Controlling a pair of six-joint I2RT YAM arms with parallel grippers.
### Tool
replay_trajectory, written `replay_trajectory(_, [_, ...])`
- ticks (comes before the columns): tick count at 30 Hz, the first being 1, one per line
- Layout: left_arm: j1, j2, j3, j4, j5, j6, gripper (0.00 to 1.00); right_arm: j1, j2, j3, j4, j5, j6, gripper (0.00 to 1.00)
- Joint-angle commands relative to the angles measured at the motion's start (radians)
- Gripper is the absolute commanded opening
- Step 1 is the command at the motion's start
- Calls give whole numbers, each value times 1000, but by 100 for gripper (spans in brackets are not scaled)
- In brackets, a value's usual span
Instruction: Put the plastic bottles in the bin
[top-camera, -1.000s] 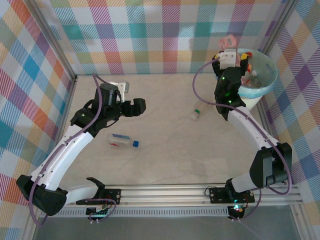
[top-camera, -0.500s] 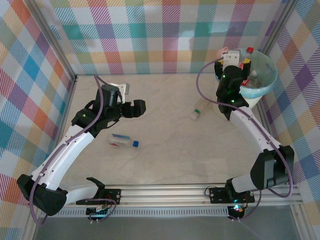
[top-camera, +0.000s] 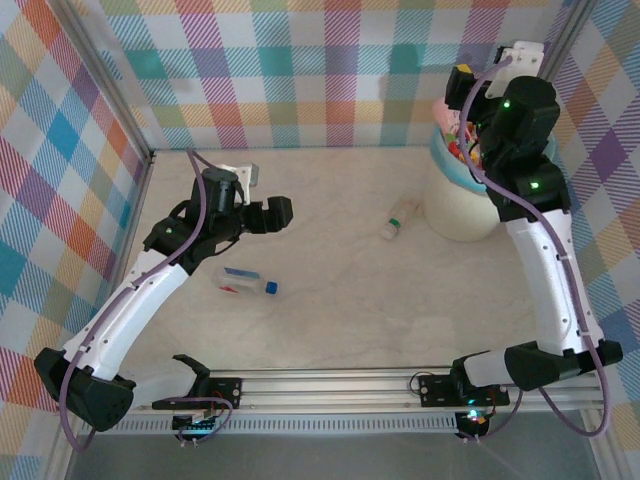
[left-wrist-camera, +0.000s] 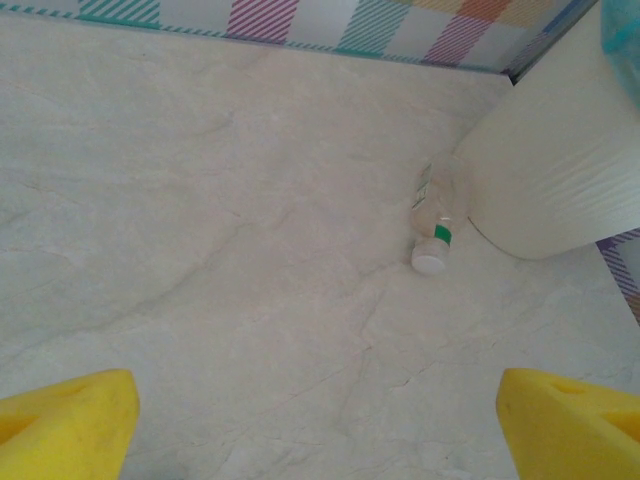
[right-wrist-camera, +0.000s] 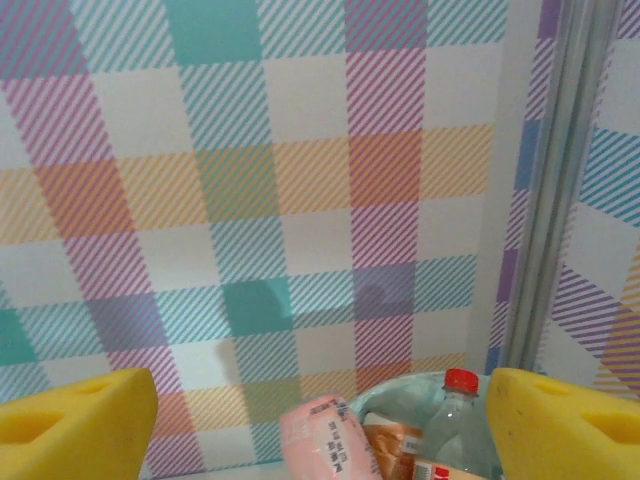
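- Cream bin (top-camera: 462, 205) with a blue-green liner holds several bottles; a red-capped bottle (right-wrist-camera: 457, 415) stands inside, with a pink bottle (right-wrist-camera: 325, 440) beside it.
- Right hand (top-camera: 462, 88) hangs above the bin, spread wide, gripping nothing.
- White-capped bottle (top-camera: 397, 218) lies on the worktop (top-camera: 340, 320) just left of the bin.
- Blue-capped bottle (top-camera: 247, 281) lies far left of the bin.
- Left hand (top-camera: 277, 213), well left of the bin, is spread wide and empty.

No legible txt anywhere. Print on pink bottle (right-wrist-camera: 325, 440) label too blurred to read; red/white label on clear bottle (right-wrist-camera: 458, 428) cropped, unreadable.
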Motion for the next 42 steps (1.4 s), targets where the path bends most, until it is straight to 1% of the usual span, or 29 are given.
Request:
replay_trajectory(1, [-5, 5, -19, 29, 20, -19, 92, -3, 41, 13, -212, -61, 51, 82])
replay_trajectory(4, [-5, 14, -22, 29, 22, -20, 92, -2, 79, 23, -242, -89, 60, 72])
replay_trajectory(7, [-5, 17, -20, 27, 25, -20, 92, 4, 137, 34, -246, -162, 78, 64])
replay_trajectory(9, [-5, 18, -17, 23, 26, -21, 92, 8, 187, 55, -257, -189, 95, 61])
replay_trajectory(11, [-5, 14, -18, 18, 18, -21, 92, 9, 243, 75, -262, -176, 105, 60])
replay_trajectory(13, [-5, 8, -18, 14, 11, -21, 92, 9, 295, 97, -279, -131, 111, 59])
replay_trajectory(18, [-3, -6, -15, -3, -7, -17, 92, 9, 345, 78, -262, -4, 125, 58])
replay_trajectory(21, [0, -11, -17, -14, -10, -13, 92, 9, 347, 50, -257, 37, 121, 61])
replay_trajectory(23, [2, -12, -21, -16, -8, -14, 92, 9, 346, 50, -280, 53, 111, 61])
replay_trajectory(27, [3, -10, -36, -6, -6, -21, 92, 5, 356, 62, -374, 37, 98, 61])
replay_trajectory(31, [5, 3, -38, 9, 12, -33, 92, -2, 392, 103, -526, 28, 105, 61])
replay_trajectory(35, [5, 8, -33, 10, 21, -32, 92, -10, 414, 102, -584, 31, 103, 61])
replay_trajectory(39, [6, 7, -32, 4, 21, -32, 92, -11, 453, 129, -622, 46, 88, 63])
replay_trajectory(42, [6, -2, -38, 2, 14, -35, 92, -12, 494, 166, -649, 34, 67, 62])
